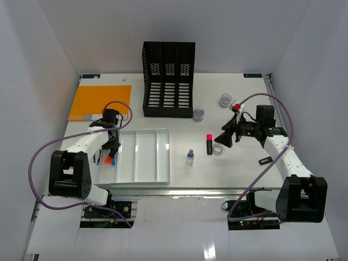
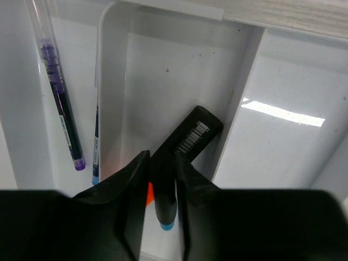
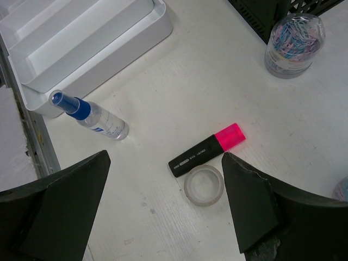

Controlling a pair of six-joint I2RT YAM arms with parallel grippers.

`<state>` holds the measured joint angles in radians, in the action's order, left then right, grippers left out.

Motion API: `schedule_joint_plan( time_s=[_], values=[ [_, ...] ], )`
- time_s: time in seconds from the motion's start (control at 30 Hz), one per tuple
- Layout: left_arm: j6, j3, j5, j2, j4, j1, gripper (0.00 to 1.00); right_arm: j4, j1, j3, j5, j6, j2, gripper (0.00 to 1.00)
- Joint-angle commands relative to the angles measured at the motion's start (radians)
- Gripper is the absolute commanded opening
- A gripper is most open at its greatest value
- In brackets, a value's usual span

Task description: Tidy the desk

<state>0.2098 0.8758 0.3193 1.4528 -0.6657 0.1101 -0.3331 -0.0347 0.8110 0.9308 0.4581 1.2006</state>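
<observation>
White and wide, the desk (image 1: 247, 174) lay under both claws and carried everything else.

The left claw (image 2: 161, 159) was almost closed. Its two fingers pressed on the sides of a black marker (image 2: 190, 136), and the blue end of the marker pointed back toward the wrist. Something orange showed between the fingers, beside the marker, but I could not tell what it was. Below this claw was a compartment of the white tray (image 2: 179, 70), and another black marker with a barcode label lay in it. To the left of the claw, beyond a tray wall, a purple pen (image 2: 64, 109) and a blue pen (image 2: 96, 155) lay beside each other.

The right claw (image 3: 166, 162) was opened wide and held nothing. It hung above the desk, apart from the surface. Under the gap between its fingers lay a highlighter (image 3: 209, 148) with a pink cap, and a roll of clear tape (image 3: 204, 185) was just beside its black end. To the left of the claw was a small bottle (image 3: 98, 119) with a blue cap, near the corner of the tray. Ahead of the claw and to the right stood a jar of paper clips (image 3: 293, 38).
</observation>
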Motion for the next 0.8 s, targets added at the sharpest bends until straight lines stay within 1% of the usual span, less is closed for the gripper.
schedule_joint_plan(
  time_s=[0.0,0.13,0.2,0.27,0.37,0.4,0.47,0.5,0.53,0.57,0.6,0.67,0.7,0.77],
  values=[
    [0.005,-0.006,-0.001,-0.024,0.009,-0.006,0.49,0.004,0.004,-0.010,0.040,0.055,0.008,0.90],
    [0.012,0.004,-0.050,-0.082,0.008,-0.006,0.66,-0.102,0.005,0.012,0.084,0.185,0.021,0.90],
    [0.016,0.015,-0.108,-0.120,0.008,-0.006,0.69,-0.158,0.004,0.024,0.081,0.259,0.025,0.90],
    [0.022,0.022,-0.150,-0.169,0.013,-0.006,0.75,-0.191,0.005,0.029,0.057,0.325,0.024,0.90],
    [0.022,0.022,-0.216,-0.218,0.025,-0.006,0.76,-0.208,0.004,0.021,-0.003,0.370,0.016,0.90],
    [0.024,0.019,-0.237,-0.240,0.033,-0.006,0.78,-0.205,0.004,0.022,-0.029,0.348,0.024,0.90],
    [0.037,0.003,-0.292,-0.302,0.058,-0.006,0.81,-0.205,0.003,0.037,-0.095,0.252,0.060,0.90],
    [0.047,-0.008,-0.335,-0.334,0.075,-0.006,0.81,-0.210,0.002,0.049,-0.118,0.211,0.081,0.90],
    [0.057,-0.019,-0.409,-0.360,0.092,-0.006,0.83,-0.211,-0.001,0.054,-0.129,0.181,0.094,0.90],
    [0.068,-0.033,-0.441,-0.391,0.112,-0.006,0.84,-0.197,-0.008,0.052,-0.149,0.147,0.101,0.90],
    [0.082,-0.059,-0.467,-0.438,0.146,-0.006,0.87,-0.161,-0.029,0.047,-0.191,0.084,0.106,0.90],
    [0.114,-0.112,-0.519,-0.514,0.202,-0.006,0.96,-0.102,-0.079,0.035,-0.277,-0.027,0.114,0.90],
    [0.130,-0.139,-0.542,-0.551,0.229,-0.006,0.98,-0.088,-0.105,0.037,-0.317,-0.076,0.126,0.90],
    [0.172,-0.187,-0.576,-0.614,0.271,-0.007,0.98,-0.075,-0.152,0.064,-0.394,-0.169,0.165,0.91]
  ],
)
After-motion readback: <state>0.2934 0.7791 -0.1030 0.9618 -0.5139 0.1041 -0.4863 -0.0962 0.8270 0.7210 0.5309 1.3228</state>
